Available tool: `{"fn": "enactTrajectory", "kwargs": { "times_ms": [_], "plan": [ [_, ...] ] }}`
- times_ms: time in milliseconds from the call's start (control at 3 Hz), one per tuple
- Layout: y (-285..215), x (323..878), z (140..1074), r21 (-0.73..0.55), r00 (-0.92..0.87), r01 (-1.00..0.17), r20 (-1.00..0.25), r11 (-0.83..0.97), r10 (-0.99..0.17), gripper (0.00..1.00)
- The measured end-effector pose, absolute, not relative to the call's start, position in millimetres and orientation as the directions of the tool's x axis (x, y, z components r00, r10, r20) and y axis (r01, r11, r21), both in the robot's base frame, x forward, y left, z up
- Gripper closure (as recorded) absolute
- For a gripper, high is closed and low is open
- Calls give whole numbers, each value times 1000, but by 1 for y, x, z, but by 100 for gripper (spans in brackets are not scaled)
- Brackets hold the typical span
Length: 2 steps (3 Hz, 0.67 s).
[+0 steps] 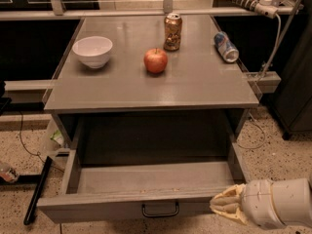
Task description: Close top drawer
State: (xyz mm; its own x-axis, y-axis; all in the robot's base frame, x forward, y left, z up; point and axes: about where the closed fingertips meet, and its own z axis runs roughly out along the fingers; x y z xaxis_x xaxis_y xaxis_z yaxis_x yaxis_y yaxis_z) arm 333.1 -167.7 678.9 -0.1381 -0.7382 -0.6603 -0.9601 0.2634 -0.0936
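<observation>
The top drawer (146, 179) is pulled far out from under the grey tabletop (151, 89). It is wide, shallow and empty, with a flat grey front (97, 209) and a small dark loop handle (160, 209) at its centre. My gripper (225, 205) comes in from the lower right on a white arm. Its pale fingers sit against the right end of the drawer front, to the right of the handle.
On the tabletop stand a white bowl (92, 51), a red apple (155, 61), an upright can (172, 31) and a can lying on its side (226, 47). A black bar (36, 191) lies on the speckled floor at left. A dark cabinet (295, 82) stands at right.
</observation>
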Motion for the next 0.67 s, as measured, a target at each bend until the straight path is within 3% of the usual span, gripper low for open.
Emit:
{"fn": "enactTrajectory", "kwargs": {
  "times_ms": [333,667],
  "plan": [
    [-168,333,679,-94,-138,-960,-660,263,-738,12],
    [-166,341,677,-99,-138,-958,-660,268,-739,0]
  ]
}}
